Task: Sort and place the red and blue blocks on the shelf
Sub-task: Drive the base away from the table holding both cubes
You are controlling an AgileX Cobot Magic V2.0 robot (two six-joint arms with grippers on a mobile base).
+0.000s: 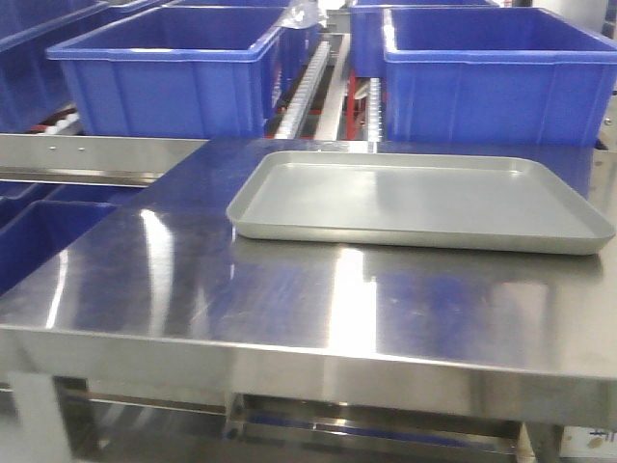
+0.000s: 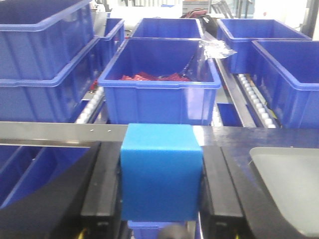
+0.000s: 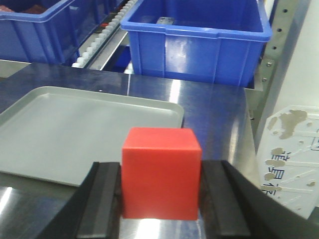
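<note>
Just two held: blue block (image 2: 160,172), red block (image 3: 161,172); one tray (image 1: 415,203).

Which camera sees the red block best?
The right wrist view: the red block fills the middle, close up, clamped in the right gripper. The front and left wrist views do not show it at all.
</note>
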